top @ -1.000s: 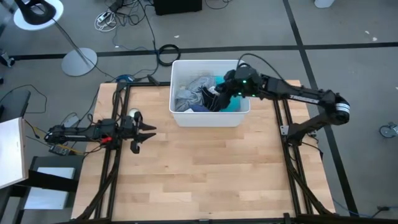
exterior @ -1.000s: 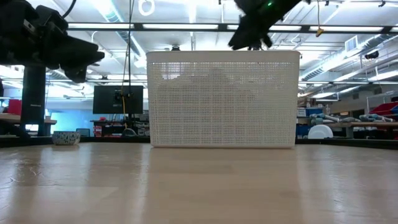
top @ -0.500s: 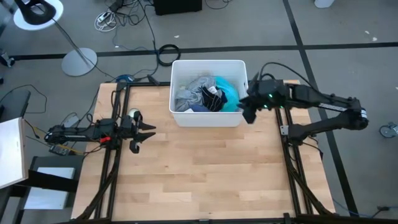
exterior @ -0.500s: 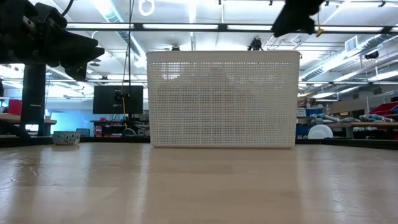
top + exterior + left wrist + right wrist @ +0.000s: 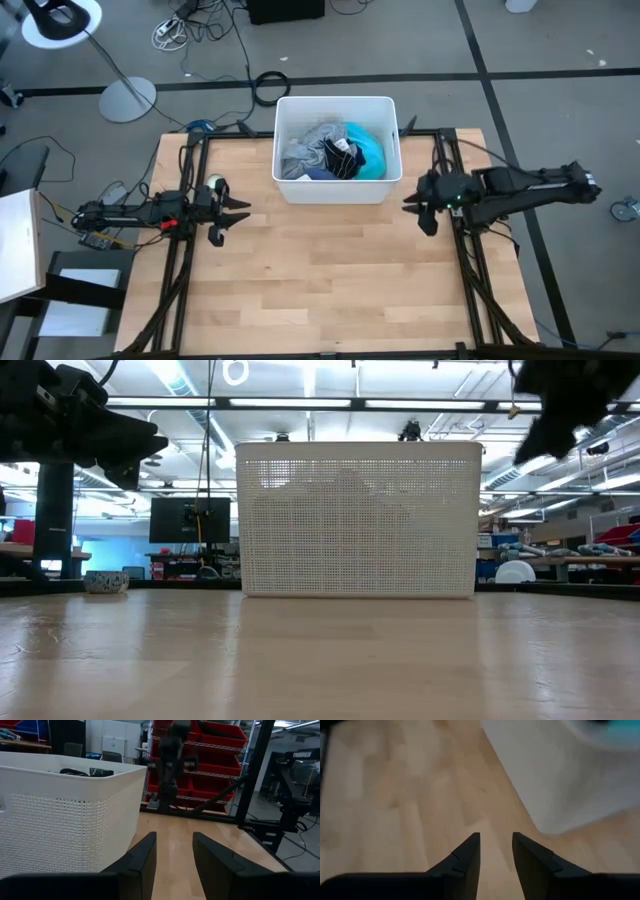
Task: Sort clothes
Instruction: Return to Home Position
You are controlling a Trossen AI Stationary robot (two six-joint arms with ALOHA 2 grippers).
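Note:
The clothes lie heaped inside the white plastic bin (image 5: 338,190) at the table's far middle: a turquoise garment (image 5: 368,153), a grey one (image 5: 303,148) and a navy one (image 5: 338,160) with a white band. My left gripper (image 5: 238,219) is open and empty at the table's left edge. My right gripper (image 5: 420,212) is open and empty above the table, just right of the bin's near right corner; its wrist view shows the bin's wall (image 5: 555,775) and bare wood.
The bin also shows in the low view (image 5: 358,520) and in the left wrist view (image 5: 65,815). Bare wooden table (image 5: 330,270) lies on the near side of the bin. Black frame rails (image 5: 185,260) run along both table sides.
My right gripper has drawn out of the bin, gone toward the table's right edge and then toward the near edge, ending beside the bin's near right corner, empty. The clothes have stayed in the bin.

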